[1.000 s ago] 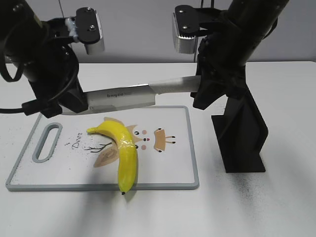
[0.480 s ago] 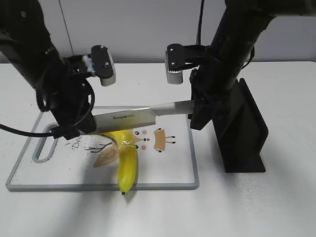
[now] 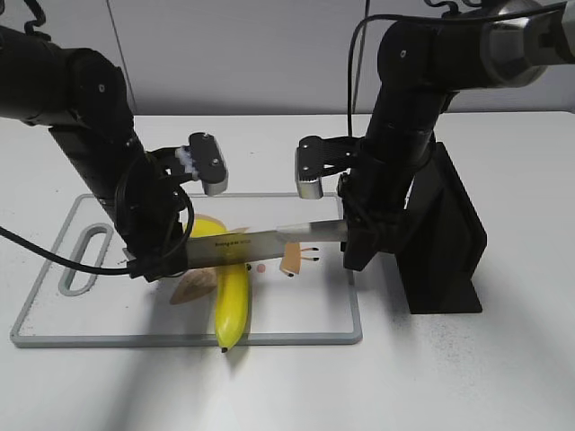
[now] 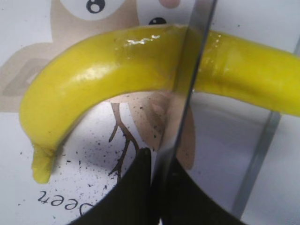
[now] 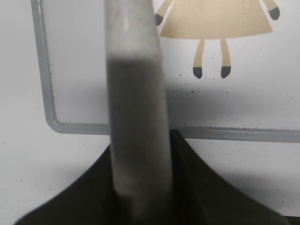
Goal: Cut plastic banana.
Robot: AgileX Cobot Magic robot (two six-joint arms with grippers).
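The yellow plastic banana (image 3: 232, 305) lies on the white cutting board (image 3: 310, 310), one tip over the front edge. A steel knife (image 3: 247, 246) spans between both grippers and lies across the banana's middle. My left gripper (image 3: 154, 263) is shut on the blade's tip end. My right gripper (image 3: 352, 241) is shut on the grey handle. In the left wrist view the blade (image 4: 187, 89) crosses the banana (image 4: 98, 70) near its seam, above my left gripper (image 4: 157, 164). In the right wrist view the handle (image 5: 135, 108) runs out from my right gripper (image 5: 140, 187).
A black knife stand (image 3: 446, 251) stands on the table just right of the board, behind my right arm. The board has a handle slot (image 3: 81, 260) at its left end and a printed deer picture (image 5: 215, 18). Its grey rim (image 5: 42, 65) shows in the right wrist view.
Both arms have come down together with the knife, from well above the board to the banana. The blade now lies across the banana's middle. The banana has not moved.
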